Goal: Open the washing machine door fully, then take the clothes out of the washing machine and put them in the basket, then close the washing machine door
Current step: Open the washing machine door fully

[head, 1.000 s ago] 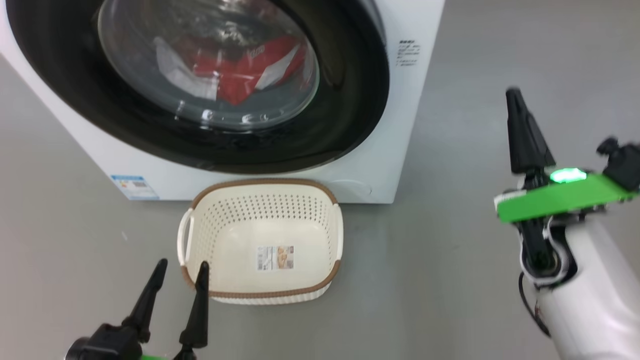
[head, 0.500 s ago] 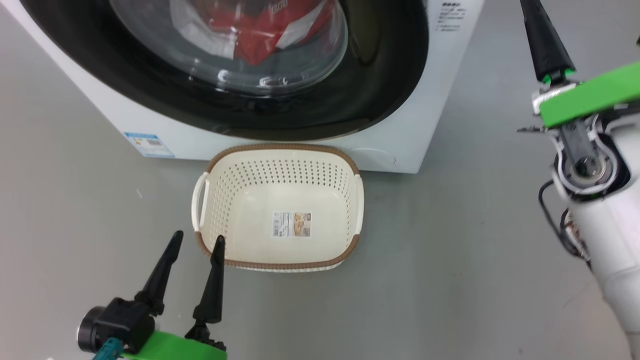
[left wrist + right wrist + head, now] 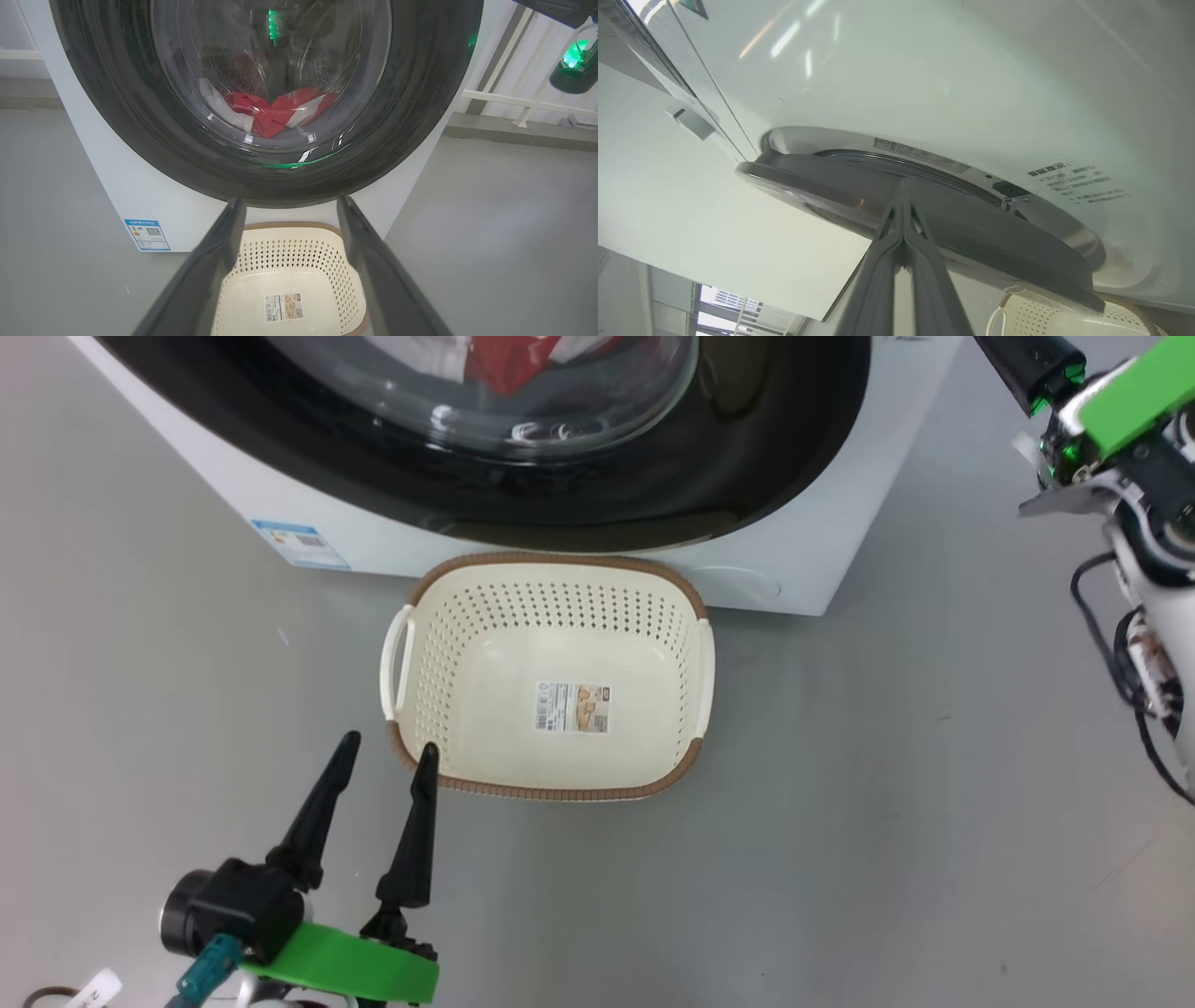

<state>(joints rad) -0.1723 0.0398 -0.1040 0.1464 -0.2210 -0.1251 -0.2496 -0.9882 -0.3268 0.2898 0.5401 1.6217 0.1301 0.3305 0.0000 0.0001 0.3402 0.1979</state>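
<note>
Lever glossy black round washing machine door (image 3: 822, 184) using clenched right gripper (image 3: 903, 186), tips at its rim mid-frame. Disregard released left gripper (image 3: 388, 744), lower left, farther off.

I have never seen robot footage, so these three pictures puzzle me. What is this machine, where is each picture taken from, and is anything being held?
It is a two-armed wheeled robot facing a washing machine. The head picture looks down from above; the two wrist pictures look along each gripper's fingers. On the grey floor stands a cream basket with no clothes in it. Red and white clothes lie behind the glass of the washing machine door. The left gripper is open and holds nothing. The right gripper is shut on nothing, its tips by the door's black rim.
</note>
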